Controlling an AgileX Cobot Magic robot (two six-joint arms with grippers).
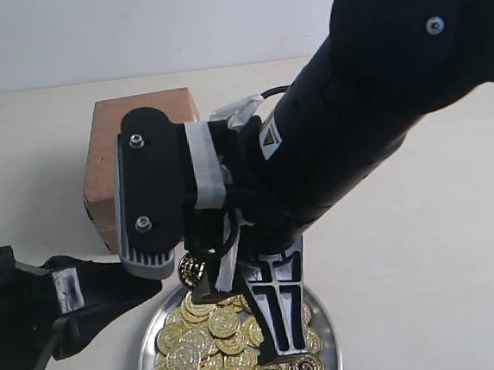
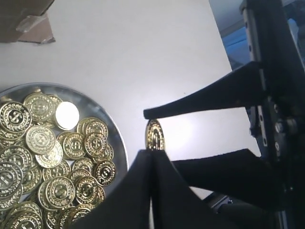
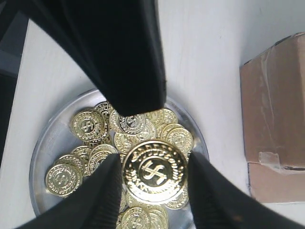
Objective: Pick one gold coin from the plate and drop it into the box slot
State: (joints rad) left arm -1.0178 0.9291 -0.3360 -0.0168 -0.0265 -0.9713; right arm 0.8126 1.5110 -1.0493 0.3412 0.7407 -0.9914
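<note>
My right gripper (image 3: 153,164) is shut on one gold coin (image 3: 154,171), pinching it by its rim. The coin (image 1: 191,266) hangs above the far edge of the silver plate (image 1: 326,334), which holds several more gold coins. My left gripper (image 2: 152,153) is shut with nothing in it, its tip just short of the held coin (image 2: 155,135). In the exterior view the left gripper (image 1: 155,286) reaches in from the lower left. The brown cardboard box (image 1: 137,117) stands behind the plate, partly hidden by the right arm. I cannot see the box slot.
The right arm (image 1: 369,96) fills the upper right of the exterior view and hides much of the table. The box's loose flap (image 2: 35,29) and taped side (image 3: 267,160) lie close to the plate rim (image 3: 40,157). Bare pale tabletop (image 1: 425,247) lies to the right.
</note>
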